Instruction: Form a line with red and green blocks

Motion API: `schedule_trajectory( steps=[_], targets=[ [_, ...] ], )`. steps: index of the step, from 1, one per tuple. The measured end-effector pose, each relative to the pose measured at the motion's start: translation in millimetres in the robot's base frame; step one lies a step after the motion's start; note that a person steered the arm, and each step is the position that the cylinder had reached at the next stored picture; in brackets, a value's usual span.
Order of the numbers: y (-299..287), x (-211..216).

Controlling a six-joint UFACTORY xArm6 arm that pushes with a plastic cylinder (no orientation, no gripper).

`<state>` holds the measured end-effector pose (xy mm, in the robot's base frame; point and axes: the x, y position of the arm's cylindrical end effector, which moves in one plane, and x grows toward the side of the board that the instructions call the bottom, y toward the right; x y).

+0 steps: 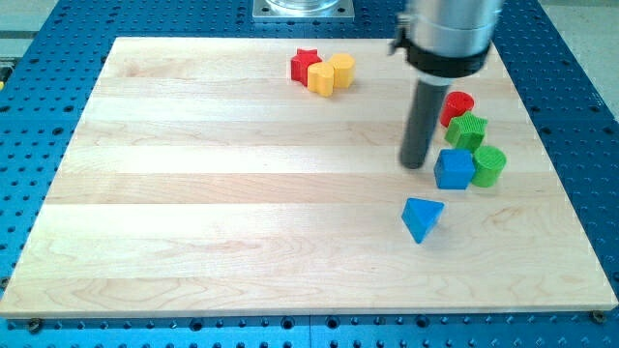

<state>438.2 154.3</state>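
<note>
My tip (415, 164) rests on the board just left of the blue cube (453, 168). A red cylinder (457, 104) sits at the view's right, with a green star-like block (468, 130) right below it and a green cylinder (489, 164) lower still, next to the blue cube. The three form a short slanted column. A red star (306, 65) lies near the view's top centre, touching two yellow blocks (331, 73).
A blue triangular block (422, 217) lies below my tip. The wooden board (193, 193) sits on a blue perforated table. The arm's grey and black body (447, 34) hangs over the board's upper right.
</note>
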Motion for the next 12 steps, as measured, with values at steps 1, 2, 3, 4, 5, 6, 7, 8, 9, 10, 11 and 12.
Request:
schedule_trajectory(
  steps=[1,2,3,4,5,6,7,8,9,10,11,12],
  targets=[
    [27.4,0.0],
    [41.4,40.4],
    [48.1,85.8],
    [62.2,78.6],
    [110.8,67.3],
    [102.1,67.0],
    [79.6,65.5],
    [121.7,71.7],
    [137.6,43.1],
    [113.1,39.3],
    [103.7,51.3],
    [64.0,35.1]
  ],
)
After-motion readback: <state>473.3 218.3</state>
